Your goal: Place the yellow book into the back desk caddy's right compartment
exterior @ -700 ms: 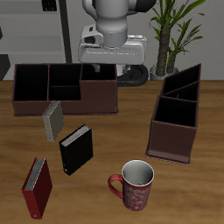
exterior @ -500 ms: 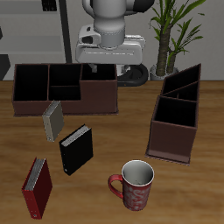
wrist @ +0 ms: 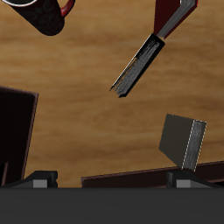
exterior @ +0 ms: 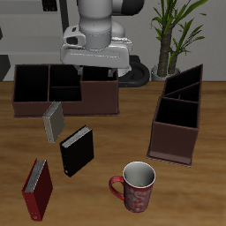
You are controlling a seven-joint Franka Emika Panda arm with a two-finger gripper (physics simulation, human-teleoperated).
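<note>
Wooden table (exterior: pixel 110 132) holds the yellow book (exterior: pixel 54 121) near the back desk caddy (exterior: pixel 65 90), jaws seemingly released

My arm rises at the table's back, its white wrist bent over the back desk caddy (exterior: pixel 65 88). My gripper (exterior: pixel 94 70) hangs above that caddy's rear wall, touching nothing. In the wrist view my two fingertips (wrist: pixel 38 179) show well apart, with nothing held between them.

black book (exterior: pixel 76 150), red book (exterior: pixel 36 188), mug (exterior: pixel 136 186), slanted caddy (exterior: pixel 177 115), potted plant (exterior: pixel 177 31)
</note>
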